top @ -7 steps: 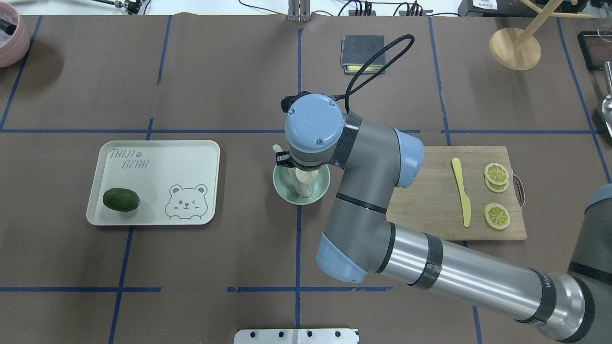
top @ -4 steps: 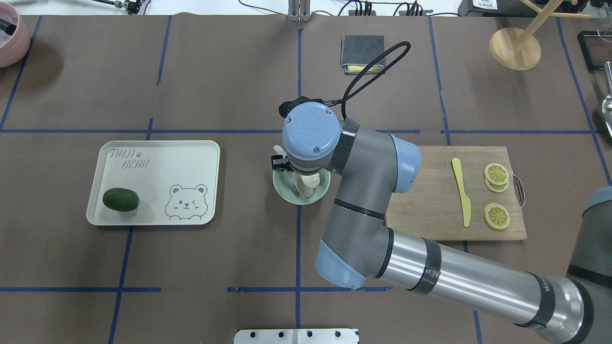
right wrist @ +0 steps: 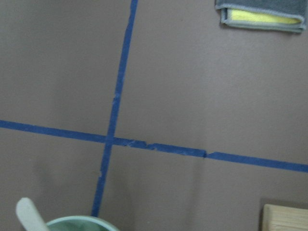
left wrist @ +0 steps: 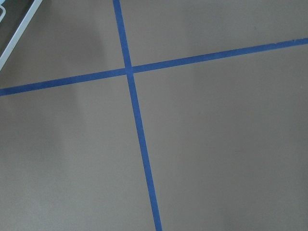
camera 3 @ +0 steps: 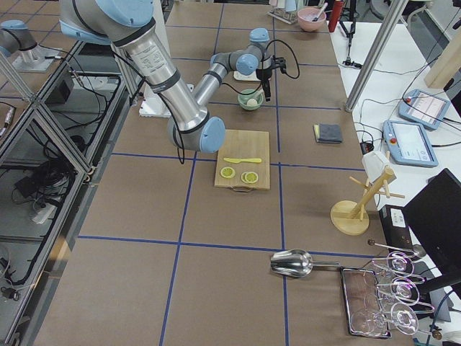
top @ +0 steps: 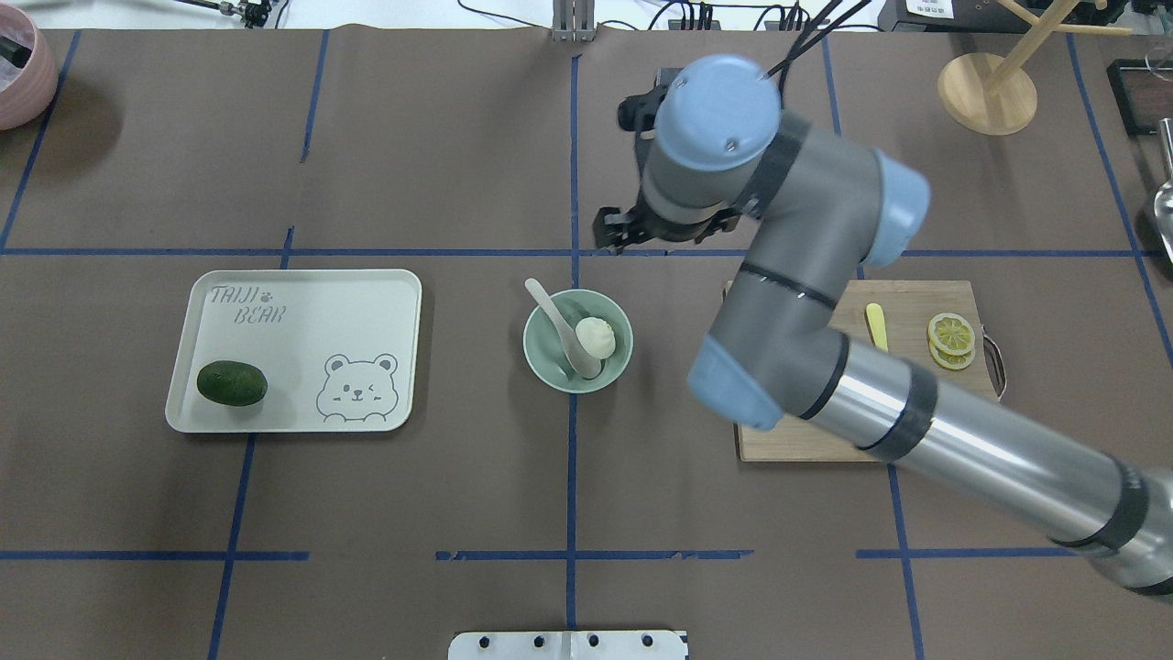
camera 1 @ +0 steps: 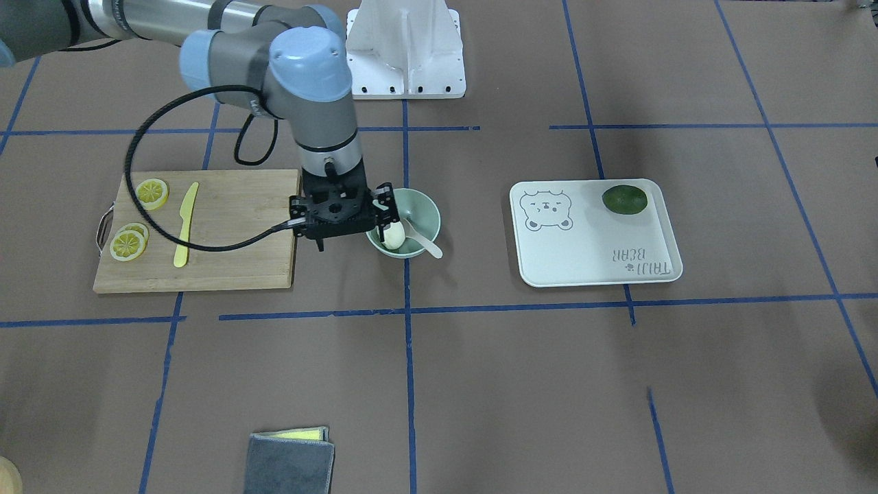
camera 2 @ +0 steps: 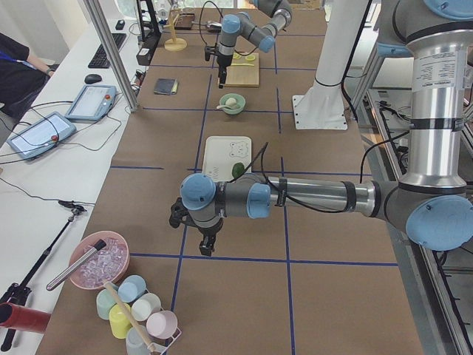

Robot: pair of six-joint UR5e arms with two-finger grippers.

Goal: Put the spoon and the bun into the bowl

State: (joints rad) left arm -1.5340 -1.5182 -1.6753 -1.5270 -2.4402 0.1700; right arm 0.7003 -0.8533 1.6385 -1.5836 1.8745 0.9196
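Observation:
The mint-green bowl stands at the table's middle. The white bun lies inside it, free. The whitish spoon rests in the bowl beside the bun, its handle sticking out over the far-left rim. They also show in the front view: the bowl, the bun and the spoon. My right gripper is open and empty, raised and off to the bowl's far side. The right wrist view shows the bowl's rim and the spoon's handle tip. My left gripper shows only in the left side view; it is empty, but I cannot tell whether it is open.
A white bear-print tray with a dark green fruit lies left of the bowl. A wooden cutting board with a yellow knife and lemon slices lies right, under my right arm. A grey cloth lies beyond.
My right gripper has lifted off the bowl and moved away to the far right. The bun, earlier under the gripper, now lies uncovered in the bowl beside the spoon.

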